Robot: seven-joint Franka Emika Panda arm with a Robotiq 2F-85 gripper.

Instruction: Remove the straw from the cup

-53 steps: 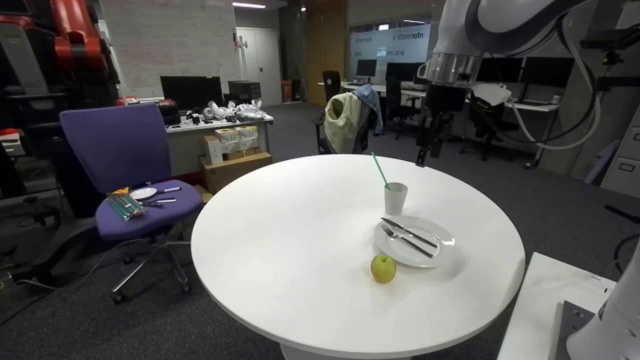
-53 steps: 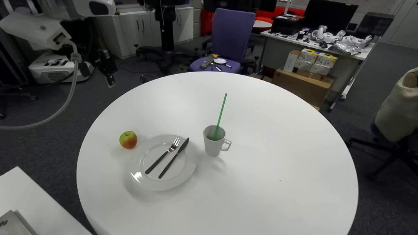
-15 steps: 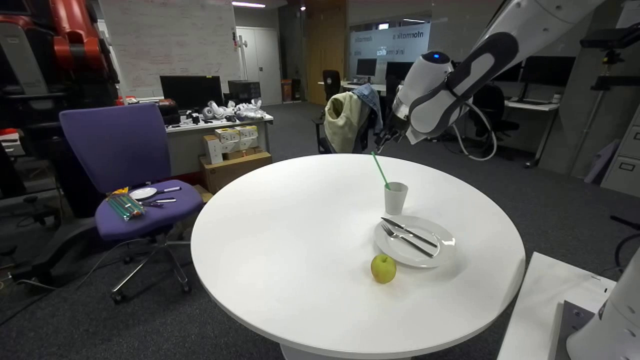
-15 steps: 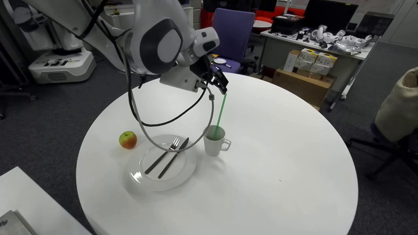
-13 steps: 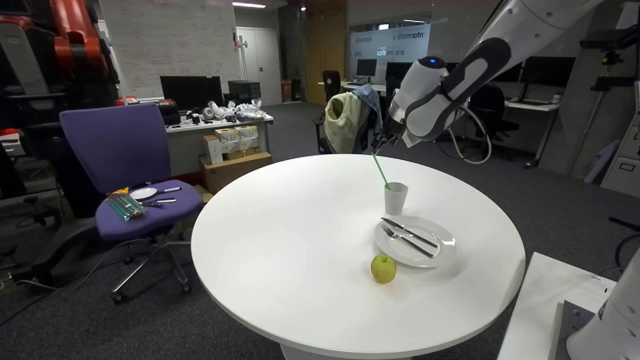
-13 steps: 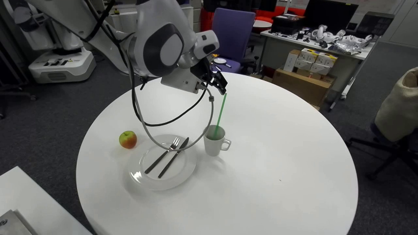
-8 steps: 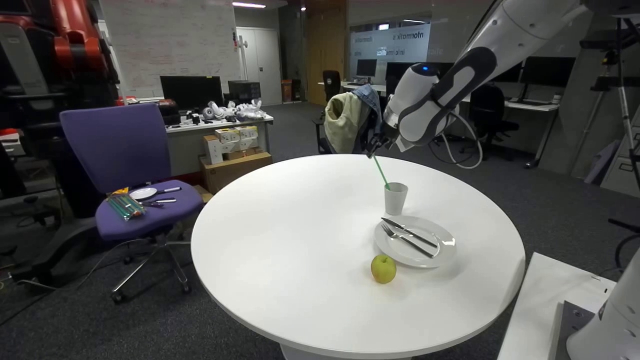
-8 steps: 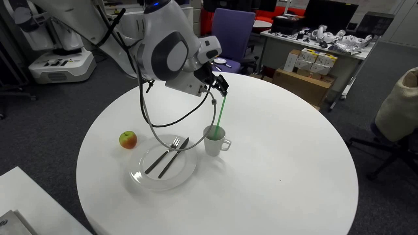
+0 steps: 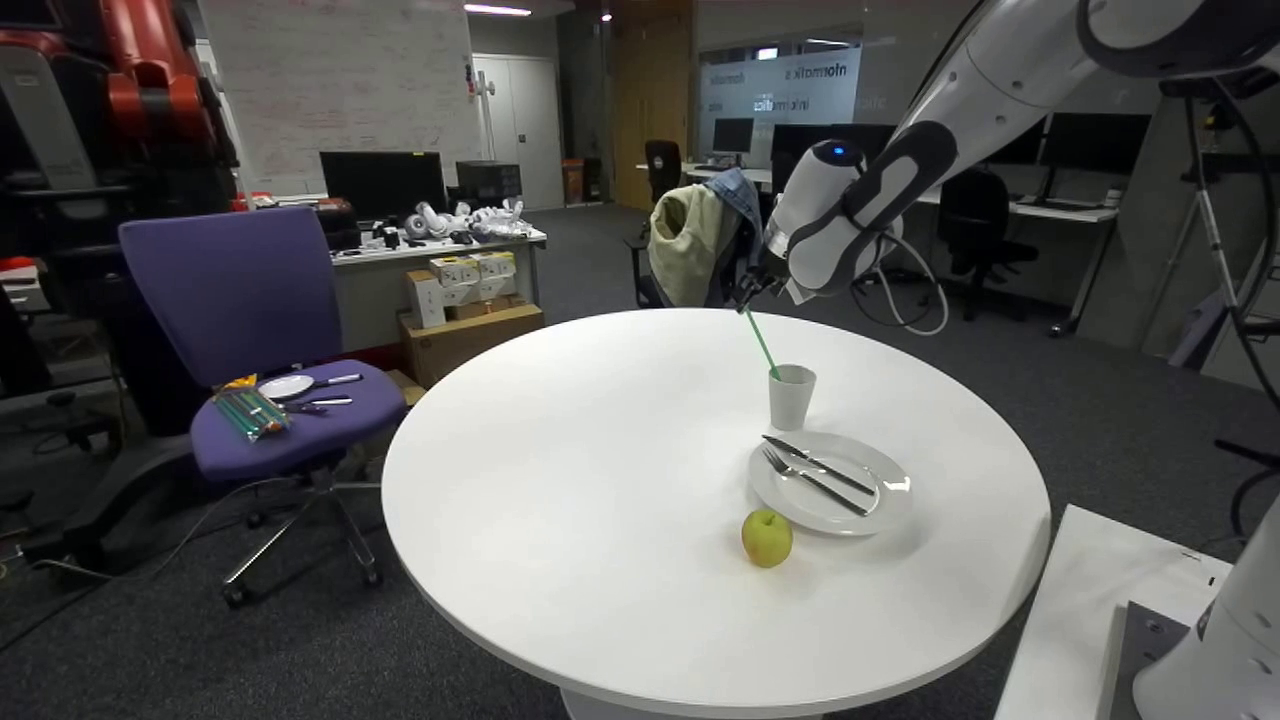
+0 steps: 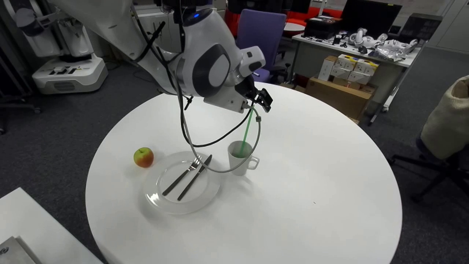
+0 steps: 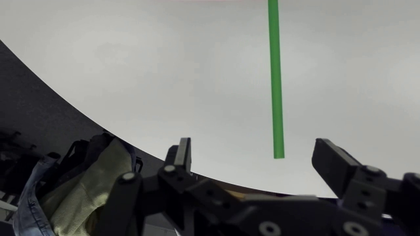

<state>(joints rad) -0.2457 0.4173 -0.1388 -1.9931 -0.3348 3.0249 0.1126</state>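
The wrist view crops the drinking straw [image 11: 276,79]; gaps on both sides separate its tip from the spread claw [image 11: 255,154].

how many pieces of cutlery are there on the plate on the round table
2: a fork and a knife beside it, both on the plate. A grey cable hangs partly across them in an exterior view, but nothing more seems hidden.

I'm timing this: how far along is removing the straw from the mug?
Done: approach; the gripper is near the top of the green straw. In hand: apparently lining up; open jaws flank its end in the wrist view. Left: gripping and lifting; it leans in the white mug.
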